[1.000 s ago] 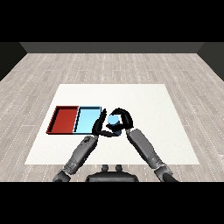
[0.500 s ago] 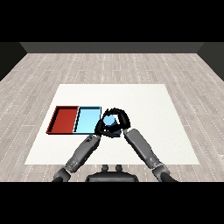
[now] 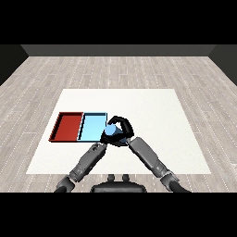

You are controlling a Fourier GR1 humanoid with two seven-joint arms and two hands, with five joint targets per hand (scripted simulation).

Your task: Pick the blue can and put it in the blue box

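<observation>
Blue can [image 3: 111,133]: tilted to the left, its round top facing the camera, positioned at the right edge of the light blue tray [image 3: 91,128]. Whether it hangs above the tray rim or sits just beside it cannot be determined from this angle.

Right hand [image 3: 123,130]: fingers and thumb curled round the blue can, enclosing it from the right and from behind. The grey right forearm [image 3: 148,157] runs from the lower right of the view up to the hand.

Left hand [image 3: 104,139]: located just below and to the left of the can, largely hidden behind it and the right hand. Finger position cannot be determined. The grey left forearm [image 3: 87,162] rises from the lower left and ends close to the tray's near right corner.

Light blue tray: lies flat on the white table [image 3: 152,111], its interior bare where visible. The red tray [image 3: 67,126] adjoins it on the left, the two touching side by side.

Table: white, rectangular, standing on a light wood-plank floor [image 3: 115,69].
</observation>
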